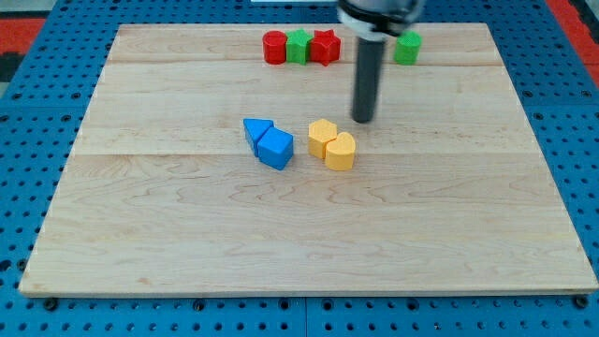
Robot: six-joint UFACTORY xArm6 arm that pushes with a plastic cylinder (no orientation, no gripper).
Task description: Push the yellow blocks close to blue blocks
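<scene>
Two yellow blocks sit near the board's middle: a yellow hexagon-like block (322, 136) and a yellow heart-like block (341, 151) touching it at lower right. To their left lie two blue blocks touching each other: a blue triangle (256, 130) and a blue cube (276, 149). A gap of about a block's width separates the blue pair from the yellow pair. My tip (362, 120) rests on the board just above and to the right of the yellow blocks, apart from them.
Along the view's top stand a red cylinder (273, 47), a green star (298, 45) and a red star (324, 46) in a row, and a green block (406, 47) to the rod's right. The wooden board (140, 234) lies on a blue pegboard.
</scene>
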